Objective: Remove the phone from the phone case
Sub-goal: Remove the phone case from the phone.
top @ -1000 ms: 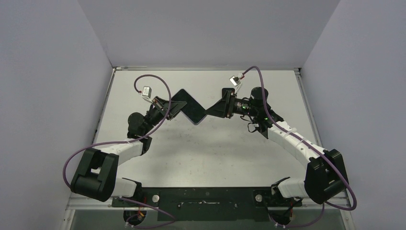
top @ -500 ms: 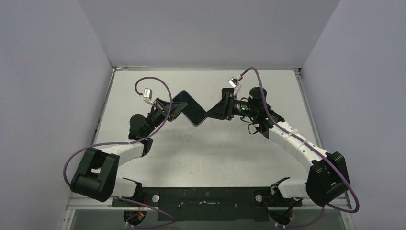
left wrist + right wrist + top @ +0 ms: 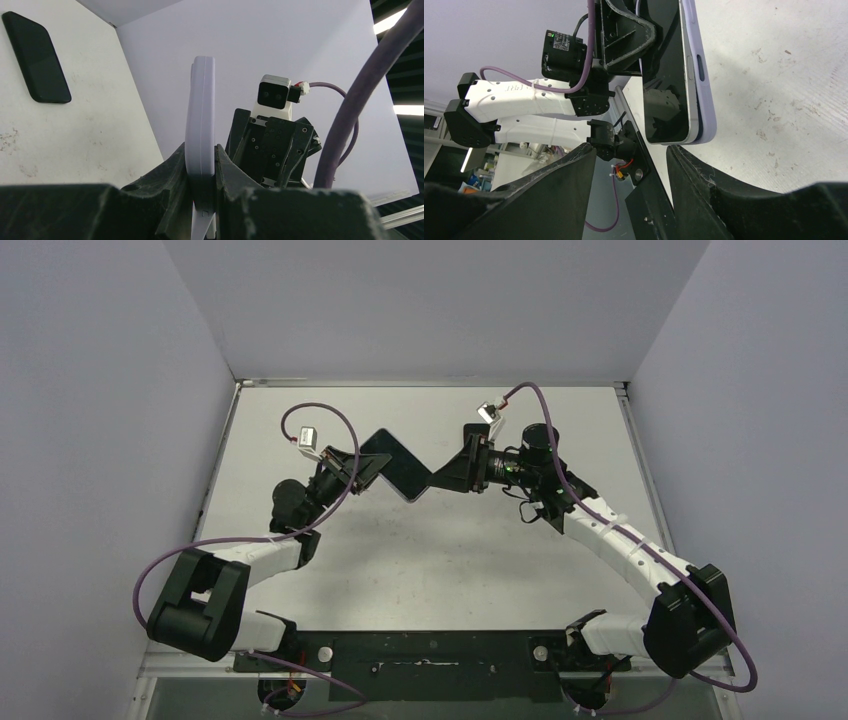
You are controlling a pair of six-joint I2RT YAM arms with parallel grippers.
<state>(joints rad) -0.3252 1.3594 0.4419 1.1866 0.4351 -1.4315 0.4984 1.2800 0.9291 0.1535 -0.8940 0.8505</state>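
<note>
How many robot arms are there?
2. The left arm comes in from the left, the right arm from the right, and both stretch toward the phone between them. No others show.

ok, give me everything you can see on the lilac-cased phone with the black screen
The lilac-cased phone is a slim slab: glossy black screen, pale lilac, soft-looking case wrapping part of its edges, with a slot cutout on one side. It sits partly out of the case, screen up, seemingly held above the white table. The left gripper is shut on one corner; the open right gripper flanks the opposite corner without visibly touching.
</note>
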